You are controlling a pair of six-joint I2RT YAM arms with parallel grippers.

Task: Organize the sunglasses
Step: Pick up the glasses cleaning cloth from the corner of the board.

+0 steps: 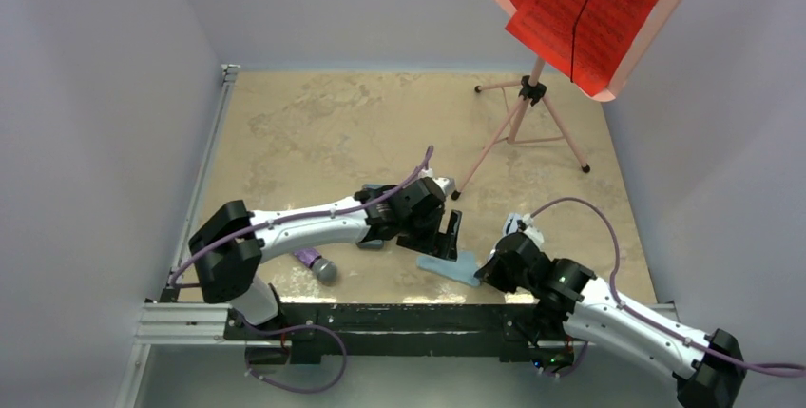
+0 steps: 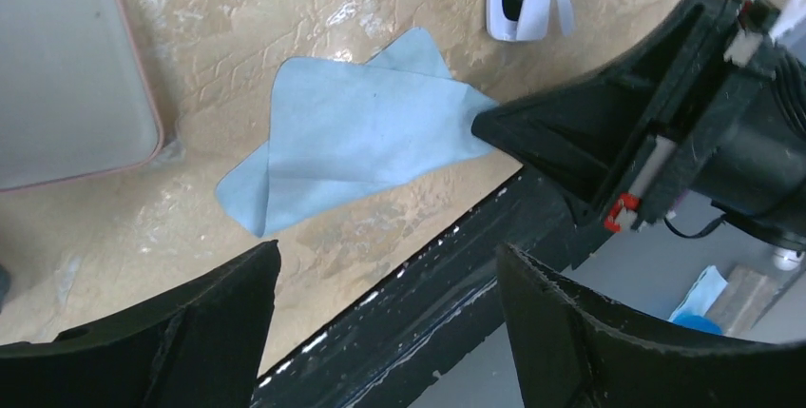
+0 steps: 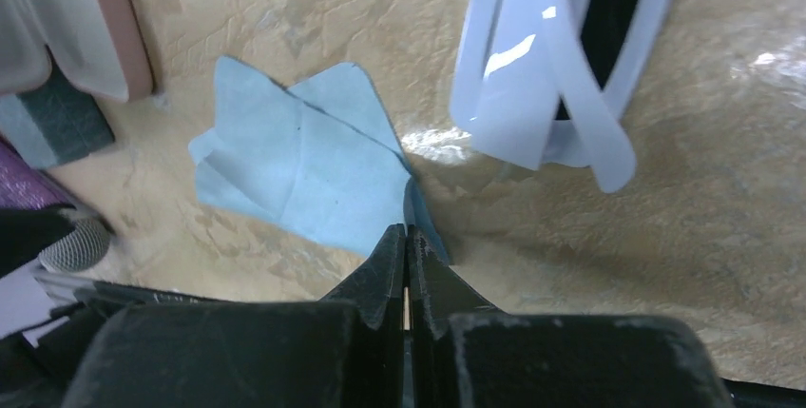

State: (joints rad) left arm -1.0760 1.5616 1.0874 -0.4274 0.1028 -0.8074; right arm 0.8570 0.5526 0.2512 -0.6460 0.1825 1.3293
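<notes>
Tan tabletop (image 3: 713, 189): white sunglasses (image 3: 561, 56) lie just past R fingers (image 3: 385, 270) pinching blue cloth (image 3: 304, 170); L fingers (image 2: 190, 332) wide, empty.

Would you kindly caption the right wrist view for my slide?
Right pincer pinches a corner of the blue cloth; white sunglasses lie beside it.

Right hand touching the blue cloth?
Touching. Right wrist view: the right hand, shut, pinches the blue cloth at its near corner, which folds up against the tips.
</notes>
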